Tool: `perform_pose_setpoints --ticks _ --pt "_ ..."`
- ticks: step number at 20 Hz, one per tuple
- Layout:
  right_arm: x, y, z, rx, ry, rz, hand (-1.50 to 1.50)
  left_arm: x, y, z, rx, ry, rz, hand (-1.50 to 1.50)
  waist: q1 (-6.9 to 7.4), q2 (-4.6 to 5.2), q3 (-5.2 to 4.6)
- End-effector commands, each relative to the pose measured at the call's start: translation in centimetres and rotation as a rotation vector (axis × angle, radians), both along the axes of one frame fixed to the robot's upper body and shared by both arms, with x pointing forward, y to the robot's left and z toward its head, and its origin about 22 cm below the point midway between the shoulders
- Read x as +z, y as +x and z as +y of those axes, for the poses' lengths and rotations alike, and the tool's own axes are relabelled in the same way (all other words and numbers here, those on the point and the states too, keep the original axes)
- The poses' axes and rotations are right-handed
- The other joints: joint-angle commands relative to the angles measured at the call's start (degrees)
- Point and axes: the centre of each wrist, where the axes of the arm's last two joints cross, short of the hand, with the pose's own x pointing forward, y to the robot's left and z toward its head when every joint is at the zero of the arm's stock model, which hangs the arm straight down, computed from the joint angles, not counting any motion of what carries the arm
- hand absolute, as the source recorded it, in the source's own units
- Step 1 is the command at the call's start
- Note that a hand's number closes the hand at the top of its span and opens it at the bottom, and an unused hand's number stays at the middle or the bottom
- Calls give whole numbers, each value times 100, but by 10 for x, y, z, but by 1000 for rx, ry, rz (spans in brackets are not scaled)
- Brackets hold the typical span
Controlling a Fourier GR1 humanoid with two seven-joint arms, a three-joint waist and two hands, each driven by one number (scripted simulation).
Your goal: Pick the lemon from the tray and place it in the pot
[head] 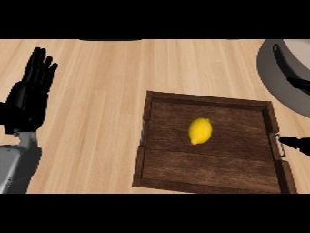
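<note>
Nearest the viewer, at the lower left, a grey forearm rises from the bottom edge and ends in the robot's black left hand (30,98). It stands open and upright over the pale wooden counter (110,77), its fingers straight and together, holding nothing. It looks to be at rest.

To the right lies a dark wooden tray (156,136) with a low raised rim and a small metal handle on its right side. A single yellow lemon (200,131) lies near the tray's middle, its long axis running roughly away from the viewer, well clear of every wall.

At the right edge, only a dark part of the right hand (306,145) shows, level with the tray's right rim by the handle. Whether its fingers are open or curled cannot be told. It has no hold on the lemon.

At the upper right, part of a grey pot (272,68) shows, cut off by the edge, with dark shapes across its rim. It sits just beyond the tray's far right corner.

The lemon is probably light, firm and smooth, and likely to roll if nudged. Taking it across its narrow middle, fingers on one long side and thumb on the other, seems safest. There is open tray floor all round it for the fingers to come down. The lift must clear the tray's rim, then the pot's wall.
</note>
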Motion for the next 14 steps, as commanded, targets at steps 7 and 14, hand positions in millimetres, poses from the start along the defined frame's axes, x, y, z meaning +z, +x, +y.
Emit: perform_pose_setpoints --ticks 7,14 --pt "46 -11 42 77 -421 199 -150 -8 -6 7 6 4 -10 0 25 -4 -7" --pt "55 -6 115 85 -506 288 -150 -6 -9 9 -6 17 -34 0 80 6 -2"
